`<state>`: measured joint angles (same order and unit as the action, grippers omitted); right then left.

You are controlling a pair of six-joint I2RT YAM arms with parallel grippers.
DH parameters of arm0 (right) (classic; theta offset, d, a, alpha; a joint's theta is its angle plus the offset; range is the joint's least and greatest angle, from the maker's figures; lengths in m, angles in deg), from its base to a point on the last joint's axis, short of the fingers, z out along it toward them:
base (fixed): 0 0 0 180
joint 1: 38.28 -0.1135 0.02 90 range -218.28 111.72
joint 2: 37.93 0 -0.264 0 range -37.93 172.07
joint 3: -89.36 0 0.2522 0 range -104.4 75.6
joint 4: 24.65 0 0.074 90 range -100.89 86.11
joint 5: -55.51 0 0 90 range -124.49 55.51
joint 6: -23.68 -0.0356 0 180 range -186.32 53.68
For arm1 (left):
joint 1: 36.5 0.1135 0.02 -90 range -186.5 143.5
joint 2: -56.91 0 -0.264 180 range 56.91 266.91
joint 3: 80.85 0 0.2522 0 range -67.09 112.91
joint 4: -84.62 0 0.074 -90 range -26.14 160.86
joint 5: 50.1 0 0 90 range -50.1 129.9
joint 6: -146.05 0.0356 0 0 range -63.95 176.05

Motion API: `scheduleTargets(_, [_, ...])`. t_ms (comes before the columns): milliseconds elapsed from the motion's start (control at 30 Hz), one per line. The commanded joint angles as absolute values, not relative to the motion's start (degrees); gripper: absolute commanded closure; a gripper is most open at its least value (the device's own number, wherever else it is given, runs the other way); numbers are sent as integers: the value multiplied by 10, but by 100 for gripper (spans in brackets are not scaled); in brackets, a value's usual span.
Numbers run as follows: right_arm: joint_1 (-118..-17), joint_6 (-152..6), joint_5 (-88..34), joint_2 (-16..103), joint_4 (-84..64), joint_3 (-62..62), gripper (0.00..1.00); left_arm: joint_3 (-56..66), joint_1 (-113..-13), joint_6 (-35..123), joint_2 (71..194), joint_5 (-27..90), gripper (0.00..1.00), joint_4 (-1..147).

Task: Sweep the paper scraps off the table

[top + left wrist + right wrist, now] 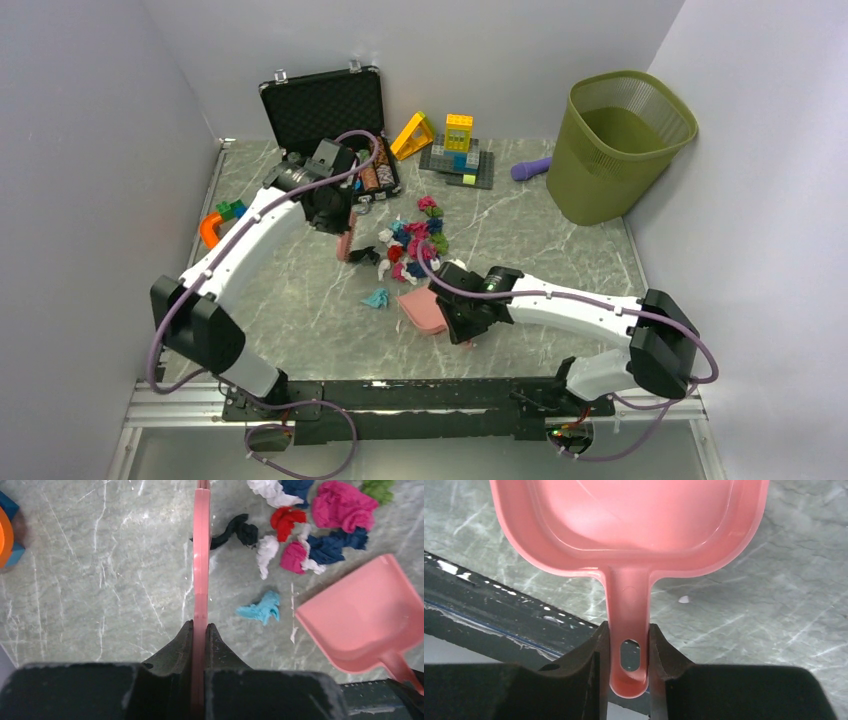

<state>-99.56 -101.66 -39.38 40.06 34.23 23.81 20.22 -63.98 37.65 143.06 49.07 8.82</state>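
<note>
The paper scraps [415, 242] lie in a loose pile of magenta, red, dark blue, white and green wads at the middle of the table [300, 300]. One teal scrap [376, 298] lies apart, nearer the front; it also shows in the left wrist view [260, 609]. My left gripper [338, 222] is shut on a thin pink brush [201, 555], standing just left of the pile. My right gripper [462, 318] is shut on the handle of a pink dustpan [629, 525]. The dustpan's mouth [422, 310] lies on the table just in front of the pile.
A green wastebasket [615, 150] stands at the back right. An open black case [325, 110], plastic building blocks [458, 150], a yellow wedge [412, 135] and a purple object [530, 170] line the back. An orange and green toy [215, 225] lies at the left. The metal frame [499, 605] runs below the dustpan.
</note>
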Motion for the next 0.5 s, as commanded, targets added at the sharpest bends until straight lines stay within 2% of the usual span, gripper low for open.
scheduleTargets(0, [-959,-970,-377,397,380,234,100,235,-625,411,1480,486,100,120])
scheduleTargets(167, [-924,-935,-390,417,395,215,100,301,-618,416,1559,511,100,104])
scheduleTargets(300, [-896,-904,-382,427,393,213,100,326,-617,453,1588,504,100,153])
scheduleTargets(467, [-874,-874,-369,447,383,201,100,377,-620,544,1631,421,100,169])
